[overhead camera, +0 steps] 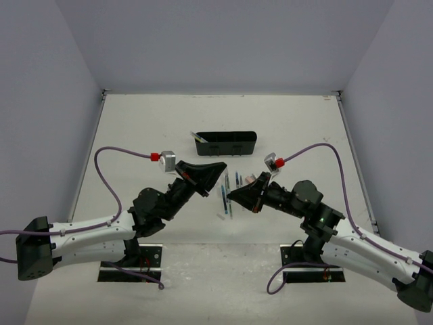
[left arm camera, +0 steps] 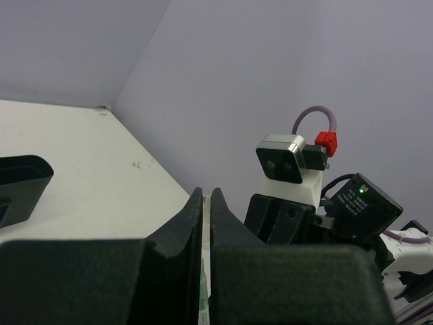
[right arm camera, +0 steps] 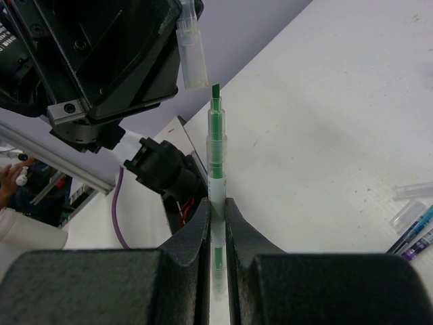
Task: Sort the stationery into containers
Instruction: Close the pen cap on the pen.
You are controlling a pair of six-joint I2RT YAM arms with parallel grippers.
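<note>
**Green pen and its cap, one in each gripper**

The right gripper [right arm camera: 216,211] is pinched narrow on a green pen [right arm camera: 215,152]. The pen has a clear barrel with green ink inside. It stands up out of the fingers with its bare green tip uppermost.

Just above that tip and slightly to the left, the clear cap [right arm camera: 191,57] hangs mouth-down from the left gripper [left arm camera: 206,200], apart from the pen. In the left wrist view the fingers are drawn together to a thin slit with a pale strip showing between them. The left gripper is therefore closed on the cap.

From above, the two grippers meet nose to nose over the middle of the table [overhead camera: 149,128].

Under and between them lie the loose pens [overhead camera: 228,193], mostly blue-barrelled, side by side on the table top. Beyond them, towards the far wall, sits the black tray [overhead camera: 226,143]. One pen leans out of its left end.

The left wrist view faces the right arm's wrist camera [left arm camera: 281,157]. A red connector [left arm camera: 326,142] and a purple cable [left arm camera: 314,115] sit just behind the camera, and a green light [left arm camera: 363,190] glows on the black housing beside it.

White print at the top left corner of the right wrist view is too small to read. No brand or label can be made out on the pens, the cap or the tray.
</note>
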